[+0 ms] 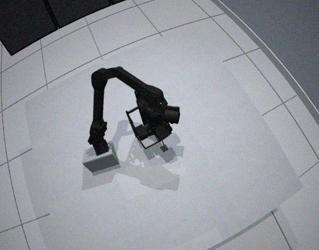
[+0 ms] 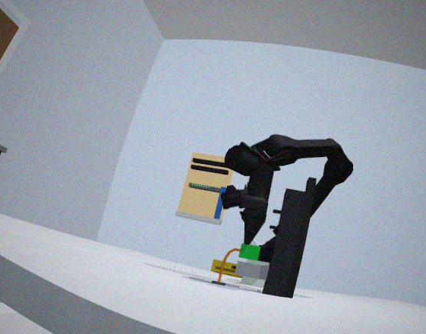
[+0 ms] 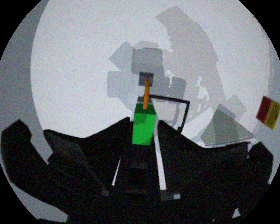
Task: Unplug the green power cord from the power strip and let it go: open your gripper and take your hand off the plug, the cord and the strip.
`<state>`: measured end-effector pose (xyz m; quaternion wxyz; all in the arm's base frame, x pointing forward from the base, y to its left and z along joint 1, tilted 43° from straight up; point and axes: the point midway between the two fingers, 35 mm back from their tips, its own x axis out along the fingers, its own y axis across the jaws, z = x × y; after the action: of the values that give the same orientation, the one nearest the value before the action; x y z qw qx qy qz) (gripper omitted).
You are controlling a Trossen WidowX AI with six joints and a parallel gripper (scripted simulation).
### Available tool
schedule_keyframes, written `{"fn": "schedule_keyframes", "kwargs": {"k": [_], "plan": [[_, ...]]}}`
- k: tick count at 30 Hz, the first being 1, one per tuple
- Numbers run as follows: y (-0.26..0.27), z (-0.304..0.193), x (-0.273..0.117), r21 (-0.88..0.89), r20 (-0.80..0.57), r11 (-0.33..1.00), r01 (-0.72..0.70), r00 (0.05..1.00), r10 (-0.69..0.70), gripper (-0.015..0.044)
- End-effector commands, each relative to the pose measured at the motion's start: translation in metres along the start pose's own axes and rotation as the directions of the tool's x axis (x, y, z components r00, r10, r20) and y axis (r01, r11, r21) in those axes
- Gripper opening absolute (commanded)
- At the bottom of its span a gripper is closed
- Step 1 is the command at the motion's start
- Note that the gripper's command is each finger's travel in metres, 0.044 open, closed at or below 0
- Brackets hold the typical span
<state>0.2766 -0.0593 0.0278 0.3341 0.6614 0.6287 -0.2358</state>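
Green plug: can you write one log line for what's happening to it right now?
phase: reaching | fingers: partly open, around green plug, not gripping | plug: seated in black power strip | orange cord: attached

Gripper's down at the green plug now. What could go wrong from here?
1. The gripper stands open, tips at the green plug, which looks still seated in the black strip; closing off-centre might slip off it.
2. Pulling at an angle may lift the strip.
3. The orange cord arcs close by and might snag on retreat.
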Motion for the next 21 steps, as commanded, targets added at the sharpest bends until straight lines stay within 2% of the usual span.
{"fn": "schedule_keyframes", "kwargs": {"k": [1,9,13,21], "plan": [[-0.0001,-0.0016,0.0033,0.002,-0.001,1.000,-0.004,1.000,0.004,0.0160],[-0.0001,-0.0017,0.0106,0.002,-0.001,1.000,-0.004,1.000,0.004,0.0160],[0.0007,-0.0017,0.0083,-0.005,0.002,1.000,-0.002,1.000,0.002,0.0055],[0.0007,-0.0017,0.0083,-0.005,0.002,1.000,-0.002,1.000,0.002,0.0002]]}}
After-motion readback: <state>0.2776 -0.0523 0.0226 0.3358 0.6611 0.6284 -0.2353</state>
